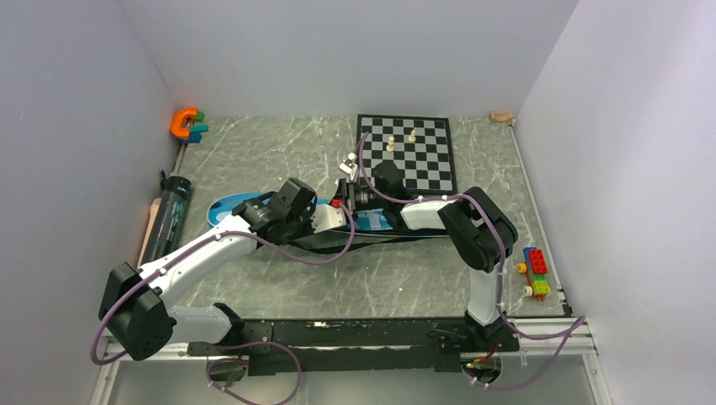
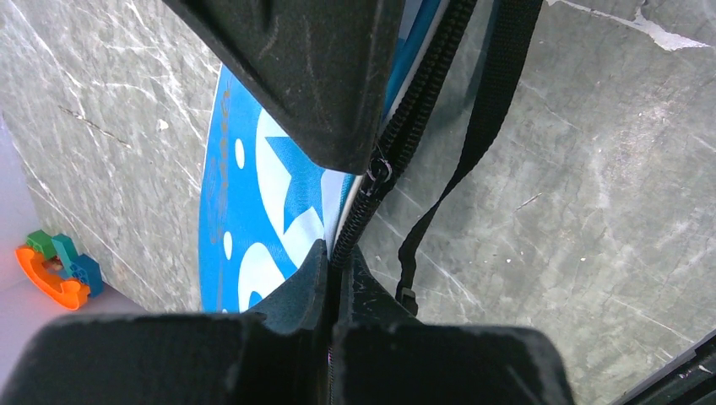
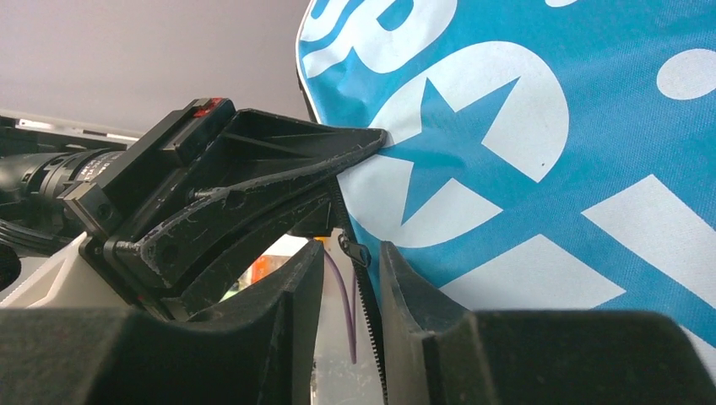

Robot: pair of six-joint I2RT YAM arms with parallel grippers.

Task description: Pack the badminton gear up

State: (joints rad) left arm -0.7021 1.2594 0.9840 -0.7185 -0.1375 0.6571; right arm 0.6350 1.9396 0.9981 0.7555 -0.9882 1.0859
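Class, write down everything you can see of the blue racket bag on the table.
The blue racket bag lies across the middle of the marbled table, its zipper edge held up. It looks like woven cloth, bright blue with white stars, dots and lettering. A black zipper runs along its edge, its small metal pull showing, and a black strap trails onto the table. The left pincer is shut on the zipper edge; the right pincer straddles the zipper near the pull, fingers apart.

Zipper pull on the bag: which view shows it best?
Right wrist: the blue bag's zipper pull hangs clear between the fingers. Left wrist shows it small, beside a finger. Top external hides it under the arms.
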